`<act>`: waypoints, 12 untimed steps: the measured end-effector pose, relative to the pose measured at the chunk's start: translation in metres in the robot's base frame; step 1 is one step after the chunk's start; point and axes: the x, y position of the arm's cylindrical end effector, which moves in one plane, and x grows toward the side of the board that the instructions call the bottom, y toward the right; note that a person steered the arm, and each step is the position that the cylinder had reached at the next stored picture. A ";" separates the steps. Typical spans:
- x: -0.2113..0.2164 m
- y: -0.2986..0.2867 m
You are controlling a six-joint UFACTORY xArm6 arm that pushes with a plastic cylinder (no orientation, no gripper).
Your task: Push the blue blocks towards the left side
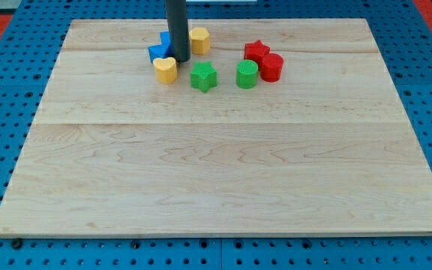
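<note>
The near half of the wooden board (pixel 223 187) lies bare toward the view's bottom; everything that matters sits in a cluster near the view's top. There are no jaws to speak of: the arm ends in a plain dark rod, nothing held, and my tip (pixel 179 60) rests on the board just to the right of the blue blocks (pixel 158 51), touching or nearly touching them. The rod hides part of the blue; two pieces seem to be there, one behind the other, but their shapes cannot be made out clearly.

Outward from the tip: a yellow heart-shaped block (pixel 166 69) lies just below the blue, touching or very close, and a yellow block (pixel 199 39) stands just to the rod's right. Further right come a green star (pixel 203 76), a green cylinder (pixel 247 74), a red star (pixel 256 51) and a red cylinder (pixel 271 67), all well clear of the push line.

To do the push well, I judge the tip is already on the correct side, so a straight sweep toward the view's left should carry the blue along. Keep the line through the middle of the blue pair, or one may swing off. The heart-shaped yellow may be dragged with them; staying slightly toward the view's top would likely spare it.
</note>
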 end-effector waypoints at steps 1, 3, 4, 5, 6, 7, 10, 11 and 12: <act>-0.006 0.004; 0.006 0.009; 0.003 0.001; -0.009 -0.016; -0.029 -0.019; -0.044 -0.015; -0.098 0.003; -0.084 -0.038; -0.028 -0.060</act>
